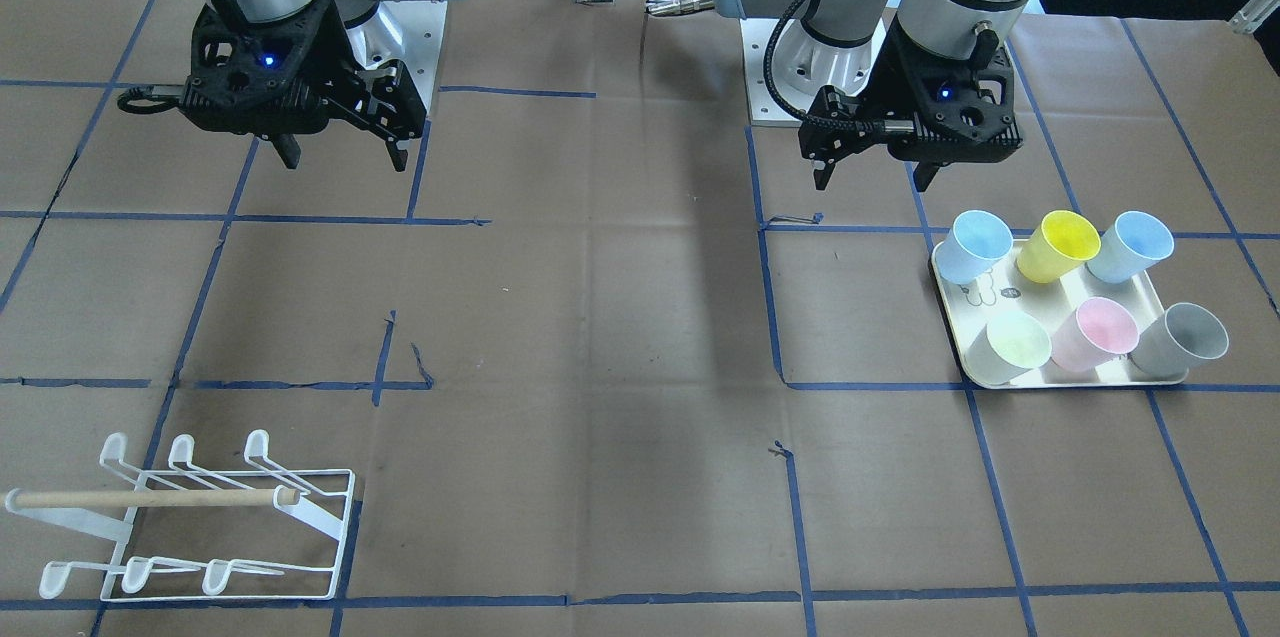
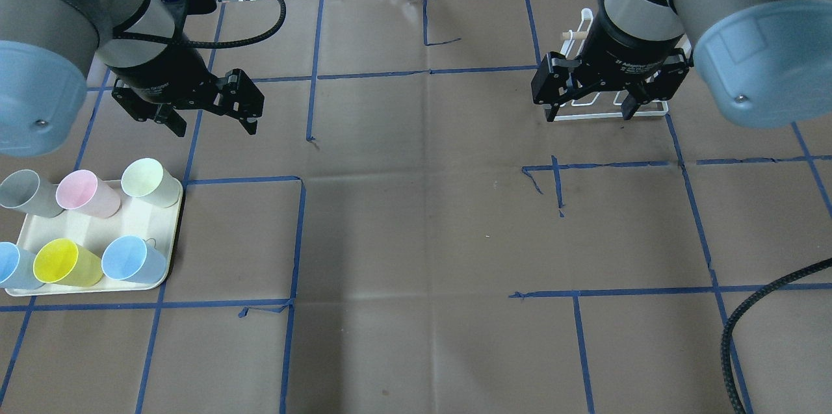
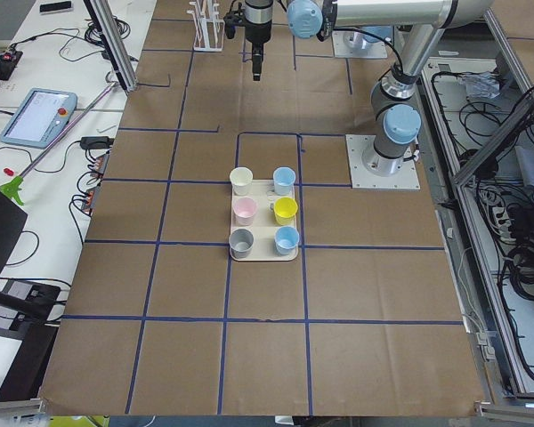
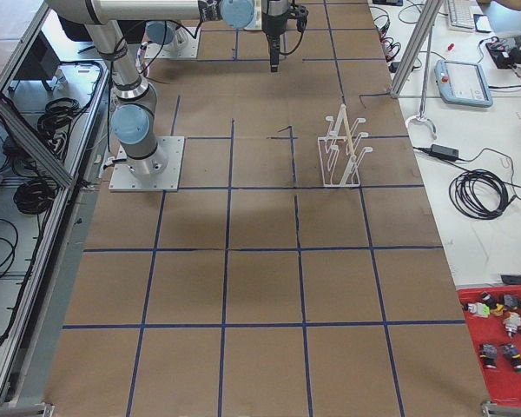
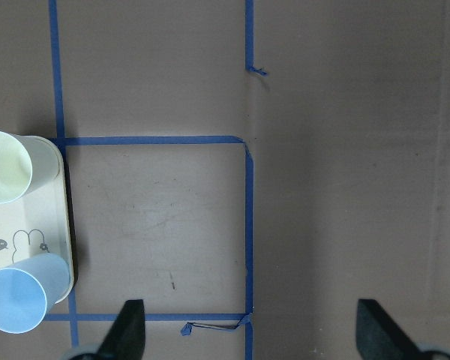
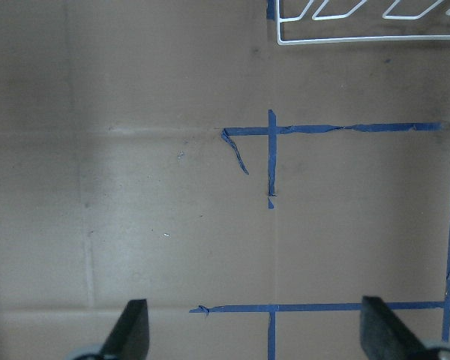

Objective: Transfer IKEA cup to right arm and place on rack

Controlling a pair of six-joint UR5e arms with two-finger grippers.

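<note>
Several pastel cups stand on a cream tray (image 1: 1075, 380), among them a blue cup (image 1: 978, 245), a yellow cup (image 1: 1060, 245) and a pink cup (image 1: 1095, 332). The tray also shows in the overhead view (image 2: 94, 230) and the left wrist view (image 5: 60, 217). My left gripper (image 2: 216, 129) (image 1: 872, 182) (image 5: 253, 330) hangs open and empty above the table beside the tray. My right gripper (image 2: 590, 116) (image 1: 345, 160) (image 6: 256, 330) hangs open and empty. The white wire rack (image 1: 150, 498) (image 4: 343, 148) stands empty; in the overhead view the rack (image 2: 643, 114) is mostly hidden behind the right gripper.
Brown paper with blue tape lines (image 2: 302, 238) covers the table. A teach pendant (image 4: 464, 82) and cables lie on the side bench. A red bin of small parts (image 4: 504, 347) sits at the table's corner.
</note>
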